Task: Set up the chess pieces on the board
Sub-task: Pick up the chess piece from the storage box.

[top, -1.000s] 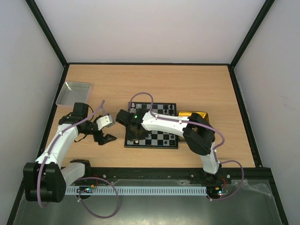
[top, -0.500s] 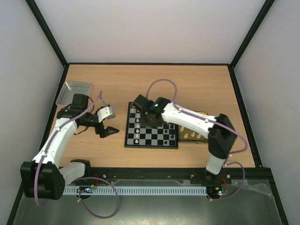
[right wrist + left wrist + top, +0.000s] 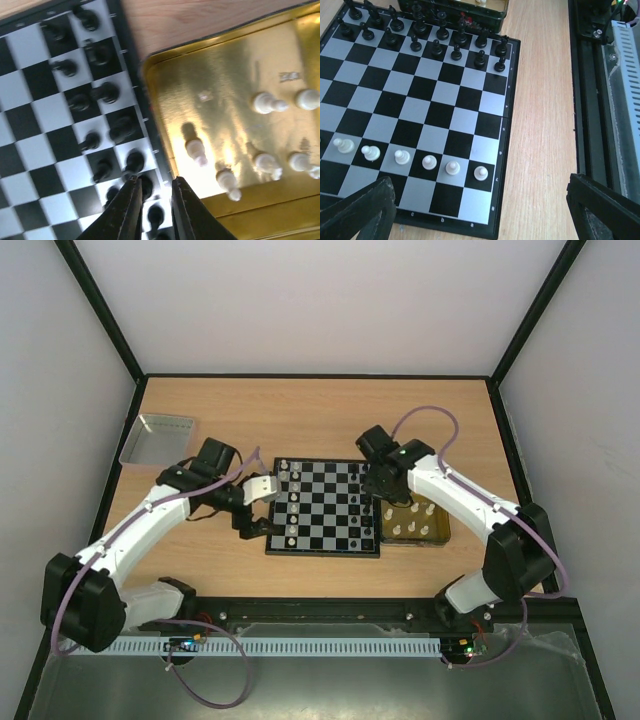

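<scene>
Eight white pawns [image 3: 429,162] line a near row of the board [image 3: 420,102]; black pieces [image 3: 437,47] fill its far rows. The left gripper's [image 3: 480,200] jaws stand wide apart.

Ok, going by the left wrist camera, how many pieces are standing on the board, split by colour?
White pieces: 6
Black pieces: 16
Total: 22
That view cuts off a corner of the board at the end of the white row, so more white ones could be hidden there.
</scene>
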Robot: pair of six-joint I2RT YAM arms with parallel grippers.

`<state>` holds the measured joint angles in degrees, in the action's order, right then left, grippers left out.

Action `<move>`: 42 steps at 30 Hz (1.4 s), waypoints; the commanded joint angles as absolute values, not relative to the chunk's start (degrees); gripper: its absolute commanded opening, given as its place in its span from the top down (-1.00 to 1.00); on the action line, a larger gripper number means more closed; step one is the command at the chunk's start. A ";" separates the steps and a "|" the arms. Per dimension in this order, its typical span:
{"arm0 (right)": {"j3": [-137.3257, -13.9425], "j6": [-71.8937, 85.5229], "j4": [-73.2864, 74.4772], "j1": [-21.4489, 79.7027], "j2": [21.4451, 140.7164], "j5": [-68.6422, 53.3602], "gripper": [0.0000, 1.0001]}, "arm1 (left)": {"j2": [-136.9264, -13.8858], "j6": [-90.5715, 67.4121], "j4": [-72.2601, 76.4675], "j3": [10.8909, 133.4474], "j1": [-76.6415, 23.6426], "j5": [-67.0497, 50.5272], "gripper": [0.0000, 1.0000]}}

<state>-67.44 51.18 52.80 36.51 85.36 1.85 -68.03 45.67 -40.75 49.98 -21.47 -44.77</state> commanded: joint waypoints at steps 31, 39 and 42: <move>-55.28 44.61 44.73 23.20 83.75 -8.66 0.68 | -72.57 30.53 -16.62 47.47 -32.73 -33.25 -0.81; -53.49 44.02 44.27 23.21 84.36 -10.92 0.68 | -72.94 31.19 -17.75 47.88 -32.71 -34.05 -0.81; -52.97 43.71 44.48 23.23 84.44 -10.65 0.68 | -73.28 31.28 -18.03 48.07 -32.70 -34.10 -0.80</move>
